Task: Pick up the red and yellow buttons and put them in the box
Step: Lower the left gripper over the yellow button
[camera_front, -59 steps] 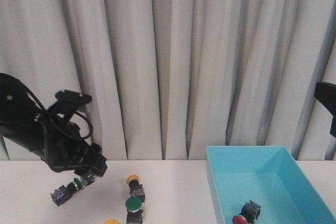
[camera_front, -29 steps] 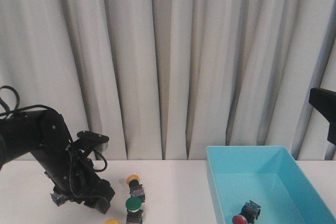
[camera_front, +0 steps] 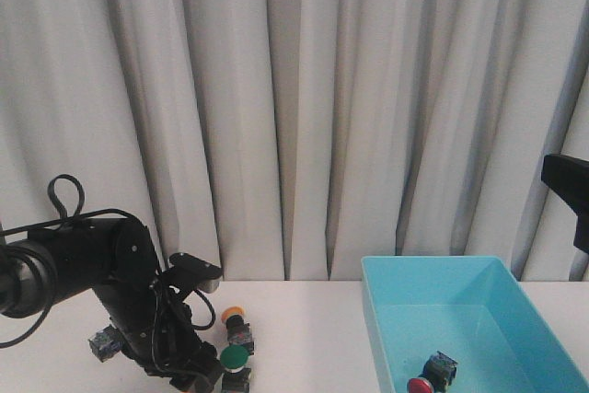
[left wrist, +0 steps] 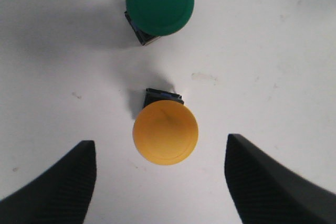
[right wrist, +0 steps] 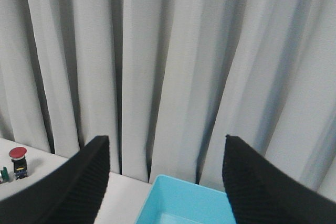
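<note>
Front view first: the left arm (camera_front: pixel 110 287) is seen bent low over the white table (camera_front: pixel 304 338), at about eight o'clock in the frame, its gripper end hidden behind the arm's own bulk near the lower edge. A yellow-capped button (camera_front: pixel 236 319) is found just beside the arm at its three o'clock, and a green-capped button (camera_front: pixel 235 361) stands right below that one. A further small switch (camera_front: pixel 103 342) is glimpsed at the arm's nine o'clock. The turquoise box (camera_front: pixel 386 319) is placed at four o'clock in the frame, well apart from the arm, and a red button (camera_front: pixel 431 375) is already lying inside it. Only a dark piece of the right arm (camera_front: pixel 571 195) is caught at three o'clock.

Left wrist view now: the left gripper (left wrist: pixel 160 182) is shown with its two dark fingers (left wrist: pixel 58 190) spread wide, and a yellow button (left wrist: pixel 165 132) is framed between them, untouched by either. A green button (left wrist: pixel 159 2) is seen at twelve o'clock from it.

Right wrist view: the right gripper (right wrist: pixel 165 182) is held up with fingers wide apart, nothing between them but grey curtain (right wrist: pixel 168 51); the box's rim (right wrist: pixel 184 205) is seen at six o'clock, and a red-capped button (right wrist: pixel 18 160) at eight o'clock on the table
</note>
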{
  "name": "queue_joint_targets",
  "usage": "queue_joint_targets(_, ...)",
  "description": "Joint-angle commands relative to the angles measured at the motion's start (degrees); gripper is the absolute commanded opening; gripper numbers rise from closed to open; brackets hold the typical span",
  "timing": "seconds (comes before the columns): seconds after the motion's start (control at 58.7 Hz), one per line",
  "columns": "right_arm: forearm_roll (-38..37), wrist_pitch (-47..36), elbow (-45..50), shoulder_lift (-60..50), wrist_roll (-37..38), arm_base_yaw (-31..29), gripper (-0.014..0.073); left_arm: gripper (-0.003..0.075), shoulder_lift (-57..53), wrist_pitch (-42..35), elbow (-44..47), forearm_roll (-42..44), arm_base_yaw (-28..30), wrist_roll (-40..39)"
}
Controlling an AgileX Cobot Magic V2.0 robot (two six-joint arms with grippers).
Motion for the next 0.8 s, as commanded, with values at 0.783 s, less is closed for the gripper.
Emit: queue_joint_targets(0.783, 0.56, -1.63, -1.57, -0.44, 0.85, -0.01, 0.0467, 0.0504, -0.96, -2.67, -2.07, 1.57, -1.86, -0.07)
